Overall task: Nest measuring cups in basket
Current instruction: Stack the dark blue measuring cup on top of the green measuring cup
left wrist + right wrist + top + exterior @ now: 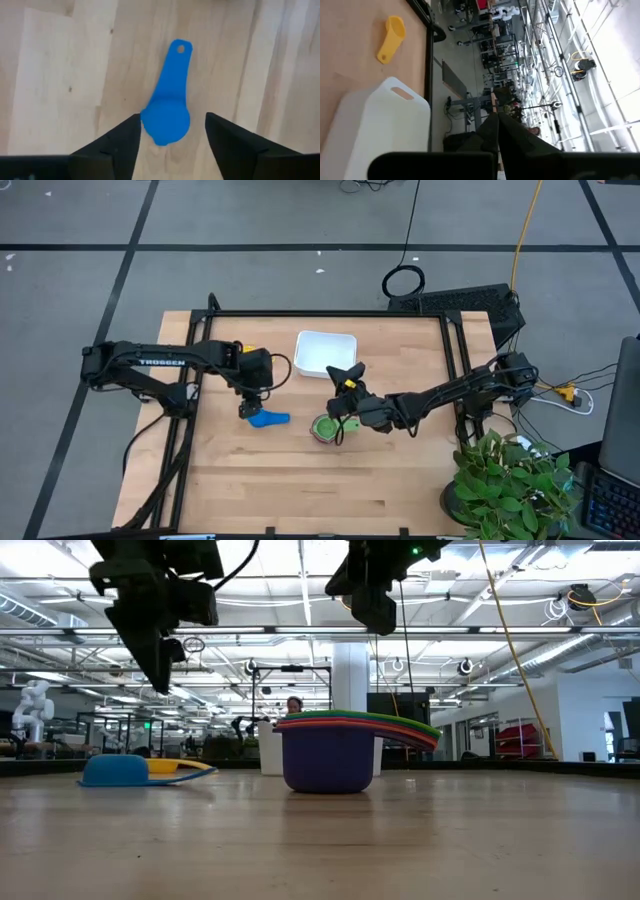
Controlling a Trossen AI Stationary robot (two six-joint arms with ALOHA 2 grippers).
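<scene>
Blue cup [167, 112] between left tool's [172, 137] fingers

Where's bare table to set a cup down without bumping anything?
Free: the wide wooden strip along the near table edge, and the far-left corner. Crowded: the middle, where the blue plastic measuring cup, the nested cup stack and the white rectangular plastic basket sit under both arms.

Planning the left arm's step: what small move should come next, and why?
Probably lower the left pincer straight down and close. Its open fingers already straddle the blue cup, which lies upside down on the table, apart from the nested stack.
</scene>
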